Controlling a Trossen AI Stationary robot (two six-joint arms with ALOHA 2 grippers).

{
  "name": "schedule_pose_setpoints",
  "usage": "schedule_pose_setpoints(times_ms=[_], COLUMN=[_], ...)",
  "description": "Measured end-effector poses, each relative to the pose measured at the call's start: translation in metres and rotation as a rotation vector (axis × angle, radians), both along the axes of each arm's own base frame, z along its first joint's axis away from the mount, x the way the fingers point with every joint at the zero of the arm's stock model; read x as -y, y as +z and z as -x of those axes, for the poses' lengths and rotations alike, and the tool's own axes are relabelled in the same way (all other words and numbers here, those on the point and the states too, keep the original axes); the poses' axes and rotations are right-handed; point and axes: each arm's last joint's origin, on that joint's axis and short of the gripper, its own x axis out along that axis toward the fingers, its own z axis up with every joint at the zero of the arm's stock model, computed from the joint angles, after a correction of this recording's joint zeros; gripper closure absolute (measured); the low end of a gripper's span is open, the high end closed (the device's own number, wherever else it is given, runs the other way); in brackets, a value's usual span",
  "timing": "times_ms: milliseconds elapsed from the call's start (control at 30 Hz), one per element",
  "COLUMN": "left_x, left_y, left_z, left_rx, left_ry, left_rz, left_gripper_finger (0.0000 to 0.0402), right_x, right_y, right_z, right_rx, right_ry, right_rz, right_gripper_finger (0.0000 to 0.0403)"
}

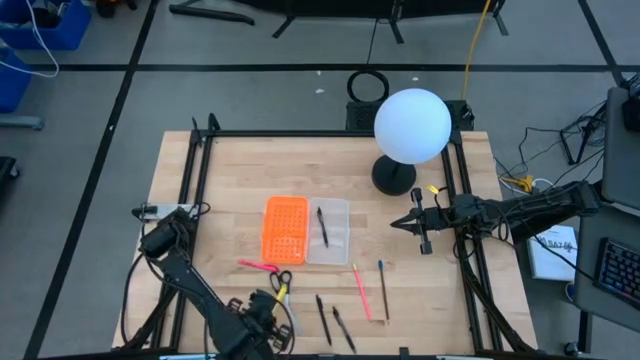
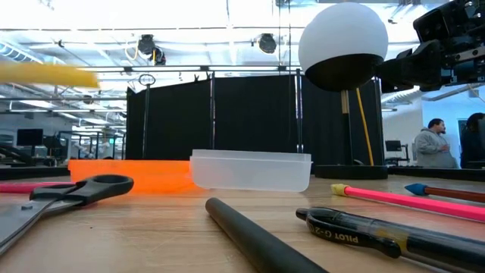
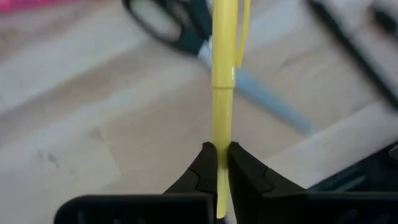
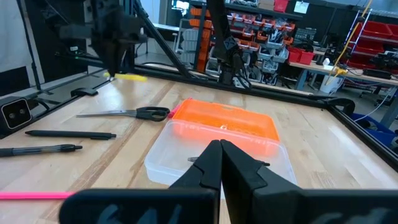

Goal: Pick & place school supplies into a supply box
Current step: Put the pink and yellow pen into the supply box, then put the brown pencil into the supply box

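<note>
One word can be read — "PILOT", printed on the clear-barrelled black pen (image 2: 379, 231) lying nearest the low camera. The small plastic supply box (image 1: 306, 231), orange grid half joined to a translucent whitish tray, lies open mid-table with one black pen (image 1: 322, 227) inside. The left gripper (image 3: 217, 177) pinches a yellow pen (image 3: 224, 68) above the black-handled scissors (image 3: 186, 28) — the right gripper (image 4: 219, 163) hangs shut and empty near the box.

The black pen (image 2: 394, 231) lying nearest, right of the scissors (image 2: 64, 193), reads "PILOT G-2" on its barrel; nothing else legible.
</note>
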Motion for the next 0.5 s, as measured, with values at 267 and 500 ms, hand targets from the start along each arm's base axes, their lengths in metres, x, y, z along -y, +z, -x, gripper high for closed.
schedule_pose_setpoints(times_ms=[267, 500], left_x=[-0.043, -0.076], left_y=[0.044, 0.056], left_z=[-0.041, -0.066], left_rx=[0.012, -0.034], left_ry=[0.005, -0.205], left_rz=[-0.031, -0.053], left_gripper_finger=[0.0398, 0.0399], right_x=[0.000, 0.000], right_y=[0.000, 0.000], right_z=[0.000, 0.000], right_rx=[0.001, 0.001], right_ry=[0.000, 0.001], right_rz=[0.000, 0.018], right_gripper_finger=[0.0403, 0.0403])
